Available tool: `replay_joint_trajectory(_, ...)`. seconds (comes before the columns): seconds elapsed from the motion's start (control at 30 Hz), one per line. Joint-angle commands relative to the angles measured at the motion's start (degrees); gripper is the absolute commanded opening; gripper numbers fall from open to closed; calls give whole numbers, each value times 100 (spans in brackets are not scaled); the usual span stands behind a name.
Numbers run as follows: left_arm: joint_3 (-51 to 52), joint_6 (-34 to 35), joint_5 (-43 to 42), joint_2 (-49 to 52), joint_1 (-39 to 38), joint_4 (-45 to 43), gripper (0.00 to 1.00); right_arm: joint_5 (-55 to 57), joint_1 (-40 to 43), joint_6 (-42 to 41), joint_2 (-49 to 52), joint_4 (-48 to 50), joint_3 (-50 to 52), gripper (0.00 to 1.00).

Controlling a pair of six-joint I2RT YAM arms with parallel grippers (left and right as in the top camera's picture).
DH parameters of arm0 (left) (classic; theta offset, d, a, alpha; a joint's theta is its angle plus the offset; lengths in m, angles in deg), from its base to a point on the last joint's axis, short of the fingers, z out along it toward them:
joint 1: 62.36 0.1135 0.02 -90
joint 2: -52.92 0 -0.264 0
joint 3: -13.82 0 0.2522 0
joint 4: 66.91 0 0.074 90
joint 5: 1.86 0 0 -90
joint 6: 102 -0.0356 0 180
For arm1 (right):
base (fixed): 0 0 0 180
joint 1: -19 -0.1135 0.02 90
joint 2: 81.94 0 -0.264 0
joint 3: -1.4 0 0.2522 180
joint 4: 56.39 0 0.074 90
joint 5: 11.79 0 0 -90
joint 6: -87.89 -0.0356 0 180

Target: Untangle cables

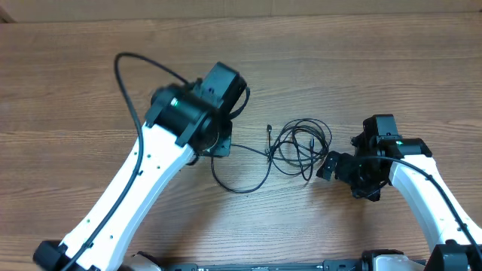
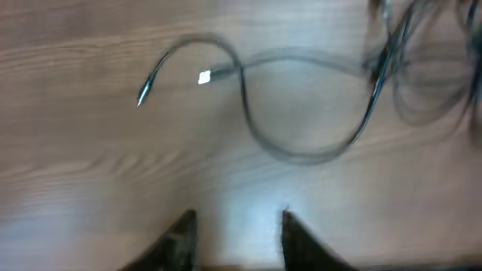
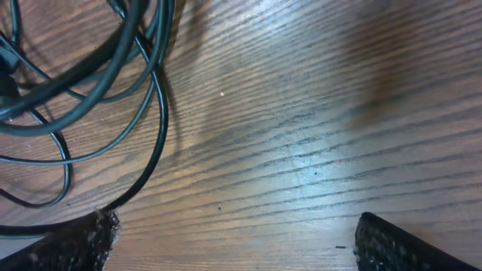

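Wood-grain table point(image 1: 392, 68). Thin, probably limp, light cables point(image 1: 303, 147) tangled just beside right gripper point(image 3: 237, 245), spread wide, empty. Beyond them, left gripper point(image 2: 235, 233) parted, empty. Best pinched near silver plug end point(image 2: 205, 77).

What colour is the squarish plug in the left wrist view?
Bright silver plug on a black cable; the left wrist view shows it best.

**No readable text in any view**

You have no lettering, label, brand, number or sign to read here. Neither the brown wood-grain table point(image 1: 361, 60) nor the thin black cables point(image 1: 300, 144) carry any, and the left wrist view is too blurred for fine print.
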Motion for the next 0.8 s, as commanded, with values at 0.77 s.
replay_joint_trajectory(0.77, 2275, 321, -4120, 1882, -870, -5936, 43, 474, 933, -295, -715, -170, -503, 100)
